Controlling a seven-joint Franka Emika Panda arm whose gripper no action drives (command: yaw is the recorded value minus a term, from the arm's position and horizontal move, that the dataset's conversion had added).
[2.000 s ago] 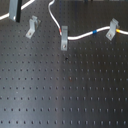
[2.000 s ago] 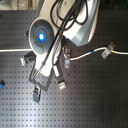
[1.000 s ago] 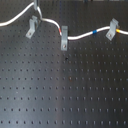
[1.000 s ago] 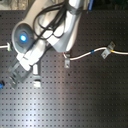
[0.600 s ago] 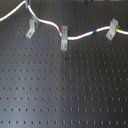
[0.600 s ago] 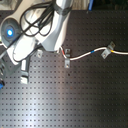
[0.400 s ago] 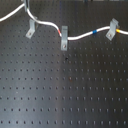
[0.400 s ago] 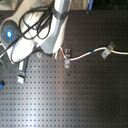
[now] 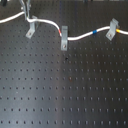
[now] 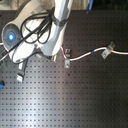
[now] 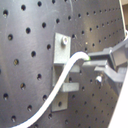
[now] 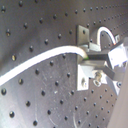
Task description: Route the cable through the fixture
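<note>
Cable at the fixture, end effector right over it

On the perforated surface (image 9: 65,90), the end effector (image 12: 102,56) pinches the white cable (image 9: 47,22) at the plain leaning grey fixture (image 9: 31,29), toward the first exterior view's upper left; a sideways tug could pop the cord off the forked top.

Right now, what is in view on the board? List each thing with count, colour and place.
cable: one, white with red, blue and yellow bands, along the top of the first exterior view.
fixture: one, grey, leaning, at the first exterior view's left; cable at its top.
clip with red band: one, grey, upright, middle.
clip with yellow band: one, grey, leaning, right.
board: one, black, perforated.
hand: one, grey, at the fixture, gripping the cable.
</note>
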